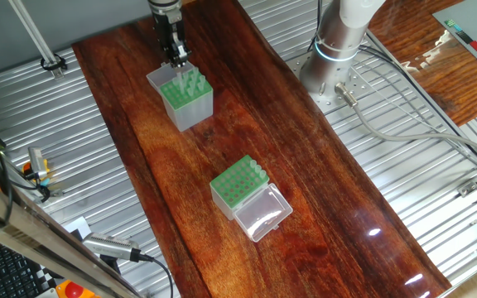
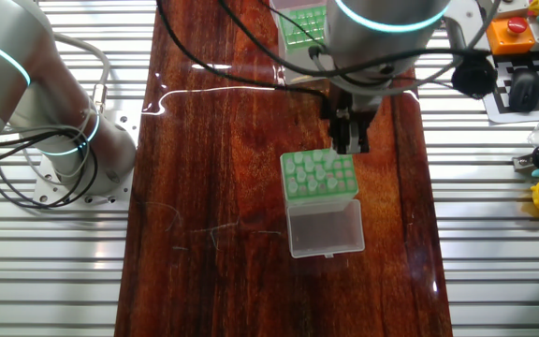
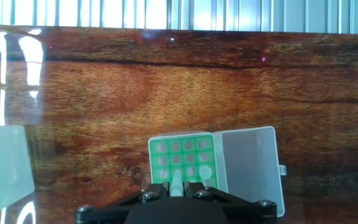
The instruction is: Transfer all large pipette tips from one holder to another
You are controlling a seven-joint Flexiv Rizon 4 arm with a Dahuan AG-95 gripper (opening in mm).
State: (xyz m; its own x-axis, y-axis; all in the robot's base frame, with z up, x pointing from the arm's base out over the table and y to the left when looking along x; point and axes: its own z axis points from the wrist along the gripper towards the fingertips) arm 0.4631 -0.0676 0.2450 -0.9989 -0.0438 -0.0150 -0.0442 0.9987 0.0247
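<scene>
Holding anything, that hand (image 3: 176,186)?
— Yes, it's clenched on one large pipette tip (image 3: 175,179) above the worktop (image 1: 305,165). Best to lower it upright into a free hole of the shorter lidded box (image 3: 182,155).
— Anything in the way?
— Seated tips fill nearby holes. The clear lid (image 3: 250,168) lies open alongside, and the taller holder (image 1: 180,99) stands apart.

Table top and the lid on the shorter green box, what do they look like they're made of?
Table top: probably varnished wood or wood veneer, glossy; reddish grain and bright reflections show. Lid: likely clear plastic, smooth; the table shows through it.
</scene>
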